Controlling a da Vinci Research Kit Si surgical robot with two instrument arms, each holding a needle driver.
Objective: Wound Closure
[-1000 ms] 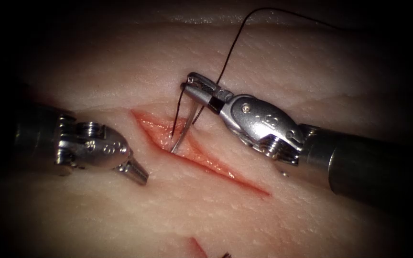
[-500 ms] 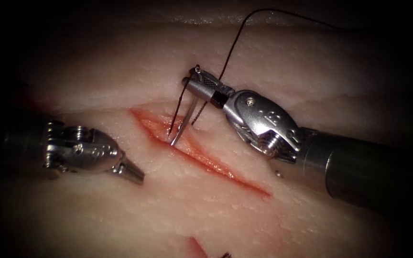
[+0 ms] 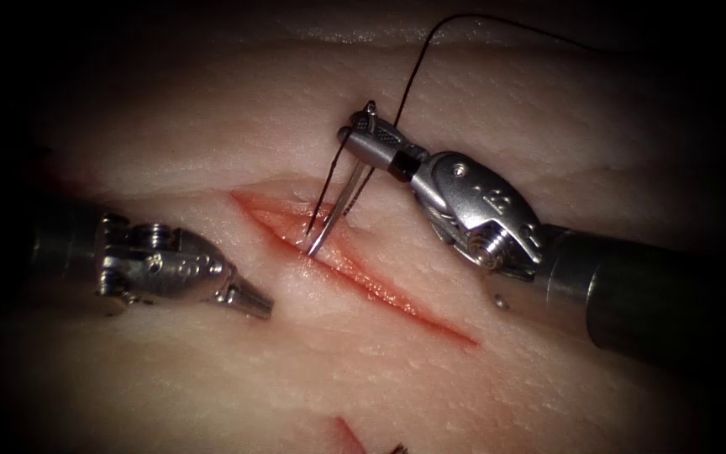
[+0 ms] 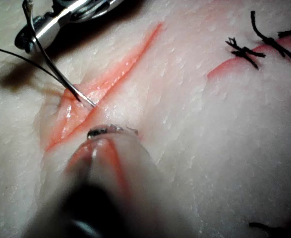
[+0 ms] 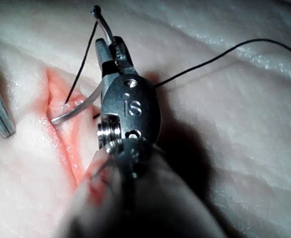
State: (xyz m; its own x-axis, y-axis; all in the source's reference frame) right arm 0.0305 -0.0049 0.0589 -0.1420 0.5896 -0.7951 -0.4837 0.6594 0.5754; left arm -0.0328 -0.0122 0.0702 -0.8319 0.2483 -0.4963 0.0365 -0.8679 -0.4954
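Your right hand (image 3: 369, 137) clamped on needle (image 3: 339, 197) near its tail; tip inside cut (image 3: 355, 269), pointing toward left hand (image 3: 255, 301). Your left hand closed, empty, just left of cut.

Edges: dark vignette in endoscope view
Glare: bright on right tool (image 3: 361, 134) (metal)
Focus: near shafts blurred in wrist views
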